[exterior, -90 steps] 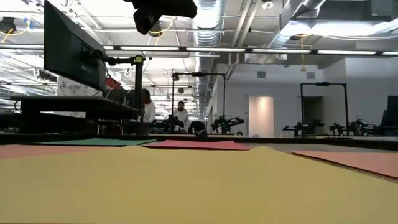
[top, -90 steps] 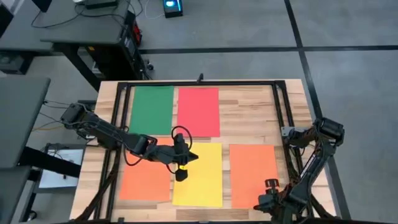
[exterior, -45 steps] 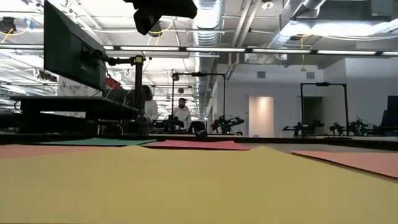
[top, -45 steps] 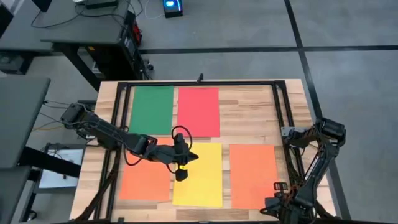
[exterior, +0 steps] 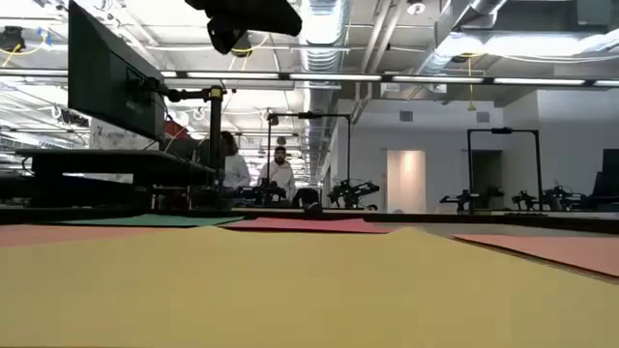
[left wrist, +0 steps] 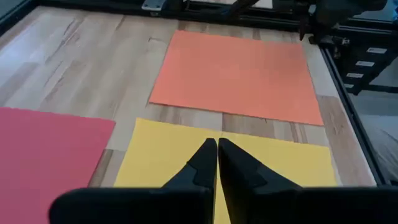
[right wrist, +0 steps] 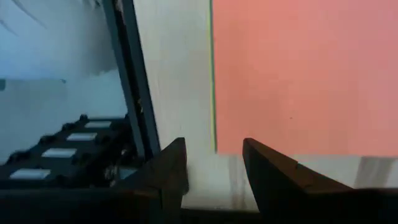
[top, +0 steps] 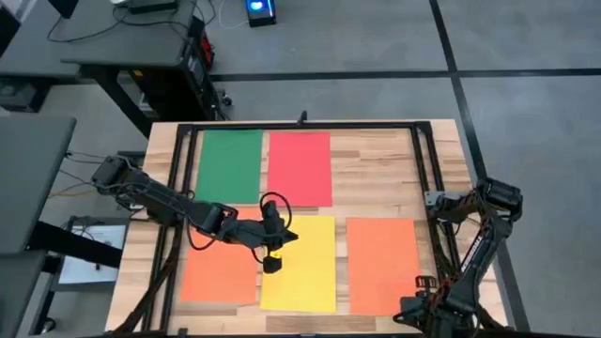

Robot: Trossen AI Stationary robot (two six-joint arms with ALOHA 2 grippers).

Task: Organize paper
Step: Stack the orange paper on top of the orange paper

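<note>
Five sheets of paper lie flat on the wooden table: green (top: 230, 166) and red (top: 300, 167) at the far side, and orange (top: 219, 274), yellow (top: 300, 263) and a second orange (top: 382, 265) at the near side. My left gripper (top: 272, 260) is shut and hovers above the yellow sheet's (left wrist: 280, 168) left part. In the low view it hangs high over the table (exterior: 247, 19) and touches nothing. My right gripper (right wrist: 214, 163) stands open at the near right corner (top: 409, 308), over bare wood beside the right orange sheet's (right wrist: 305, 74) edge.
A black metal frame (top: 188, 131) runs around the table's work area, and its right rail (right wrist: 134, 106) is close beside my right gripper. Bare wood (top: 376, 174) lies at the far right. People stand in the room far behind the table (exterior: 276, 174).
My right gripper has shifted a little toward the table's right edge at the near corner and stays open. The sheets lie as they did.
</note>
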